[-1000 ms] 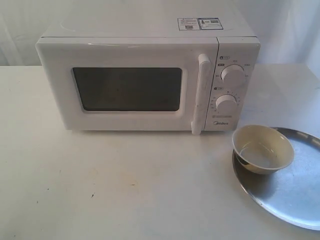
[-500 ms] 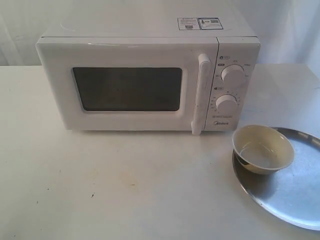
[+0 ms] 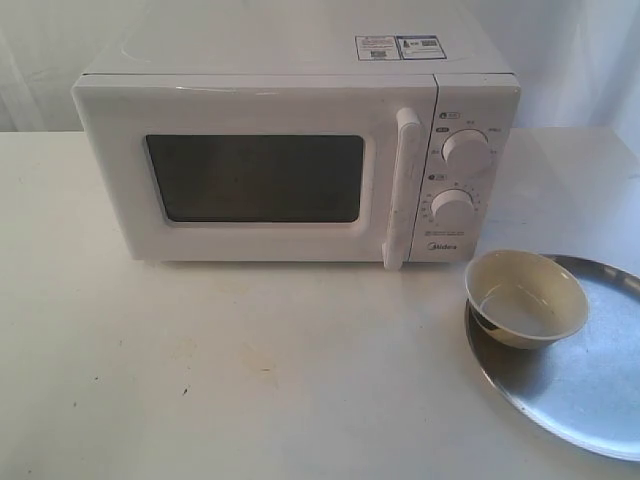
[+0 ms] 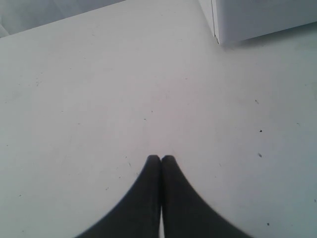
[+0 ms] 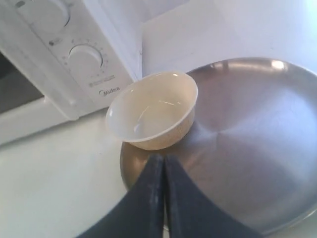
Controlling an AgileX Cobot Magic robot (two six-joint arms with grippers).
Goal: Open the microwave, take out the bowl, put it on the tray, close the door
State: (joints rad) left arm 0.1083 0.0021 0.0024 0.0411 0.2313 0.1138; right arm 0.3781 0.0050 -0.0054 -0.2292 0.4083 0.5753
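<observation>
Both grippers are closed, nothing held in either.

Left gripper (image 4: 161, 159): dark fingers pressed together tip to tip, no gap visible. It hangs over bare white table (image 4: 89, 99); can't tell if the tips touch the surface. A lower corner of the microwave (image 4: 262, 20) shows at the edge of that wrist view, well apart from the tips.

Right gripper (image 5: 164, 159): fingers pressed together the same way. Tips are over the rim of the tray (image 5: 257, 139), just beside the bowl (image 5: 153, 111), with no contact that I can make out.

Exterior view:
- microwave stands at the back of the table, the door (image 3: 250, 175) shut and flush with the front, dark window facing the camera
- vertical bar handle (image 3: 403, 188) at the door's right edge
- upper dial (image 3: 466, 150) and lower dial (image 3: 452, 207) stacked on the panel right of the handle, Midea logo (image 3: 442, 243) below them
- stickers (image 3: 400, 47) on the top face, toward the right
- tray lies flat on the table, in front of and to the right of the microwave, its right side cut off by the frame
- bowl sits on the tray, opening up, glossy inside visible, at the tray's left edge on the side nearest the control panel
- bowl is near the microwave's front right corner but apart from it
</observation>
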